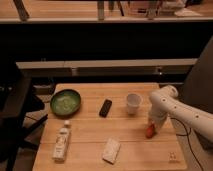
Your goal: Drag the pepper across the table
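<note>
Gripper (pixel 151 125) points straight down onto the pepper (pixel 149 131).

We have a single camera view, set high and looking down at an angle onto the wooden counter (pixel 90 135) from its near edge, at middling distance. It faces a dark wall and a railing beyond. Most of the countertop fits in view. The white arm enters from the right, its gripper (pixel 151 126) low over the counter's right side.
</note>
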Motion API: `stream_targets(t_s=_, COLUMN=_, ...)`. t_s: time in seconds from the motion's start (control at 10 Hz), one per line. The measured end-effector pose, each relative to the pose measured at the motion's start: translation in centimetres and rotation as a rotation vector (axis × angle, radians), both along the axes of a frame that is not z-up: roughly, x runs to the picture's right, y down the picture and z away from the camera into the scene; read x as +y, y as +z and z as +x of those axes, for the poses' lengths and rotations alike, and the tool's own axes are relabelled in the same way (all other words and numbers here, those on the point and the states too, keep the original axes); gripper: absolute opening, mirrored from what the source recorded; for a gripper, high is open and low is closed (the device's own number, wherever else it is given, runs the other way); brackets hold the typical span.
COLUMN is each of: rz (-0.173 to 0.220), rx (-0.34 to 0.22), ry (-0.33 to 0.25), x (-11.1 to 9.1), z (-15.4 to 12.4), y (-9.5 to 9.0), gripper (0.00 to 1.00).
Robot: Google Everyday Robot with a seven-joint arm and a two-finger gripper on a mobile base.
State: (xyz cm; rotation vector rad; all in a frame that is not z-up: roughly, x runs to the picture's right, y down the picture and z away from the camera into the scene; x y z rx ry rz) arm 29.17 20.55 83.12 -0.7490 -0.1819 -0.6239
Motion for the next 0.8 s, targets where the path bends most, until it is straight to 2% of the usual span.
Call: stream_targets(t_s=0.8, rz=-0.003, rx=-0.025, ry=-0.043, x=-0.83, z=0.24, y=0.79, gripper=0.0)
